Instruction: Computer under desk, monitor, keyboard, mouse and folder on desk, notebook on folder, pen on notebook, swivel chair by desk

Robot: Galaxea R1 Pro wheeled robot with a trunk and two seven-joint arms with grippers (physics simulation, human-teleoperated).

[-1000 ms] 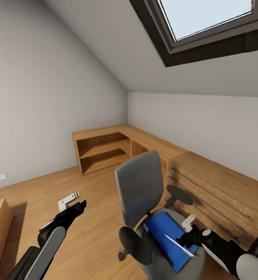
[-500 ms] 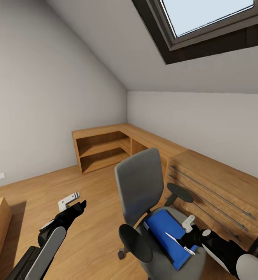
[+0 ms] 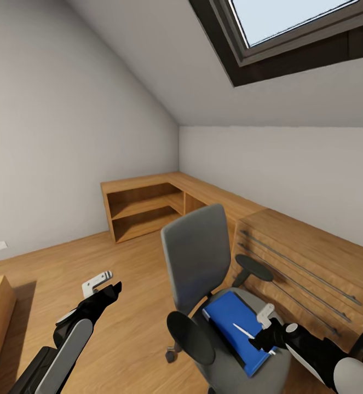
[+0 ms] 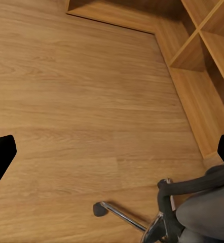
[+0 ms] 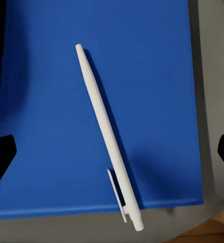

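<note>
pen [image 5: 108,139]: lying on folder [image 5: 152,76] | folder: flat on swivel chair [image 5: 213,101] seat | claw fingertips [image 5: 1,157]: spread apart

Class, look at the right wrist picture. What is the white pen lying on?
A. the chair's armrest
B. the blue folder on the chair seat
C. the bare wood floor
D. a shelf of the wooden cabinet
B: the pen lies flat across the blue folder, which rests on the grey seat of the swivel chair.

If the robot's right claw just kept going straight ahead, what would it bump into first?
Most likely the pen, which lies on the blue folder on the swivel chair seat, straight ahead of the open right gripper. How far off it is, I can't tell.
</note>
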